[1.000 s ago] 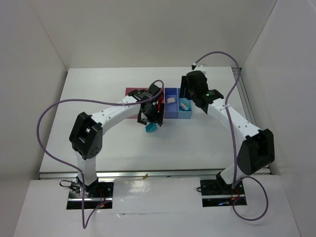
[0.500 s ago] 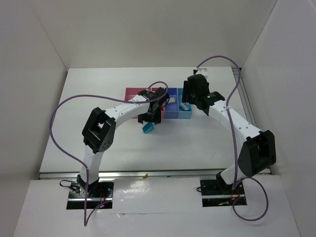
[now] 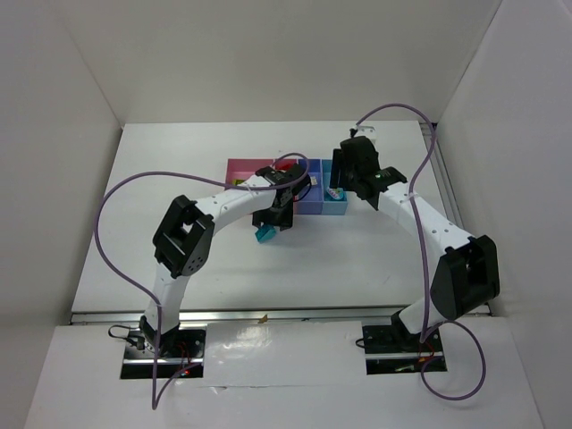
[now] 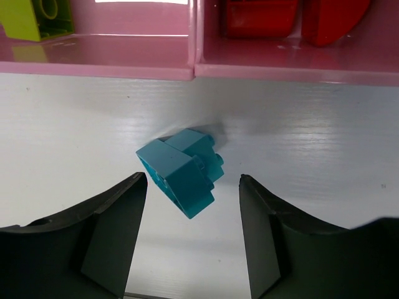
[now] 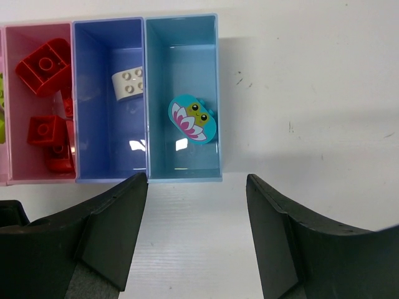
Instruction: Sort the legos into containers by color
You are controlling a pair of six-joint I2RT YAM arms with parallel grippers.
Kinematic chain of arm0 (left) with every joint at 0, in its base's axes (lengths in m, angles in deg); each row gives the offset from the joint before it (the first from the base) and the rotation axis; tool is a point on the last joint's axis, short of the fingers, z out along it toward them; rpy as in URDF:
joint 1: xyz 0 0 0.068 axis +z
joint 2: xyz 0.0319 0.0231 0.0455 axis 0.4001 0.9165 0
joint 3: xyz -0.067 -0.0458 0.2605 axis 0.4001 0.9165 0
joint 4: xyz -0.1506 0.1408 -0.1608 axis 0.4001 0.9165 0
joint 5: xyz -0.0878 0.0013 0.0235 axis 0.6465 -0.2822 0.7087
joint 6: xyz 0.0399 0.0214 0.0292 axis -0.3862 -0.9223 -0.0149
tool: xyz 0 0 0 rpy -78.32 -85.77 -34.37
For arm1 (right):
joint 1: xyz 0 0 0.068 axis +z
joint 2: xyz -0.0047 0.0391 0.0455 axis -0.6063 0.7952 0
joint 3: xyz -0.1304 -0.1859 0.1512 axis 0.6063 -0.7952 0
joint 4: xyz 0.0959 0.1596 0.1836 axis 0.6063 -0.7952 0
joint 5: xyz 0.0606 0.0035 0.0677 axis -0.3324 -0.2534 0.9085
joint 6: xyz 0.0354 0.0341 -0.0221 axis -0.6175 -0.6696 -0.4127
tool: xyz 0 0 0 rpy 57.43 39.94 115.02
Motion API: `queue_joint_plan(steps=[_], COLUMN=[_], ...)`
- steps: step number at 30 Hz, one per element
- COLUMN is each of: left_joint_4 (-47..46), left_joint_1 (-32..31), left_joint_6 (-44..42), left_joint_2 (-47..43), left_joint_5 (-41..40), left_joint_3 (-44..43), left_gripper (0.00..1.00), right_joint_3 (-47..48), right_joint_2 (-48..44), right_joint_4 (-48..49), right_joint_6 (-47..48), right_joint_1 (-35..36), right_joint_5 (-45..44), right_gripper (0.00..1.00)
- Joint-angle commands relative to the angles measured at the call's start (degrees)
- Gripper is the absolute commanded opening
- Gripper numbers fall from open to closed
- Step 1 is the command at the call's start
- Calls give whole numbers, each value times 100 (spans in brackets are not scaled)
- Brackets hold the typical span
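Update: left fingers (image 4: pixel 118 230) have closed in on the one loose cyan brick (image 4: pixel 182 171). They're spread either side of it, not touching, and it sits on the desk (image 4: pixel 324 143), so a grab looks next. Further back, right fingers (image 5: pixel 106 224) hang spread over four bins (image 5: pixel 182 179): one lime brick (image 4: pixel 37 15), at least three reds (image 5: pixel 43 59), one white brick (image 5: pixel 128 83), one round cyan piece (image 5: pixel 193 118).

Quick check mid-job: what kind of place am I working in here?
Probably a lab test cell: plain white walls box in a white table, which holds a cyan toy brick and a row of small bins.
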State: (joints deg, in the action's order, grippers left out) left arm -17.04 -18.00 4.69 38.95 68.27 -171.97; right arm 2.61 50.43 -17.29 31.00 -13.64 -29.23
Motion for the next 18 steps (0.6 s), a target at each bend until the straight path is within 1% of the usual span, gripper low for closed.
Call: queue_joint_plan(steps=[1, 2, 6, 8, 9, 11, 16, 18], left_joint_4=[240, 240, 240, 240, 240, 240, 293, 293], left_joint_1=[-25, -25, -25, -25, -25, -25, -25, -25], left_joint_6=[178, 179, 179, 179, 179, 179, 126, 65], left_joint_2=[49, 49, 101, 163, 163, 215, 164, 7], left_joint_5=[-208, -268, -331, -391, -392, -392, -392, -392], left_joint_3=[-115, -63, -114, -115, -176, -176, -229, -229], left_gripper=[71, 71, 64, 64, 62, 61, 49, 41], right_joint_3=[-25, -25, -25, -78, -78, -78, -78, -78], right_joint_2=[-20, -20, 33, 33, 33, 33, 33, 33], right_joint_4=[135, 135, 135, 135, 135, 135, 135, 135], right_joint_6=[42, 42, 42, 42, 42, 42, 42, 42], right_joint_1=[-39, -39, -39, -39, -39, -39, -39, -39], right_joint_5=[1, 54, 116, 116, 116, 116, 116, 116], right_gripper=[72, 72, 72, 72, 72, 72, 72, 72])
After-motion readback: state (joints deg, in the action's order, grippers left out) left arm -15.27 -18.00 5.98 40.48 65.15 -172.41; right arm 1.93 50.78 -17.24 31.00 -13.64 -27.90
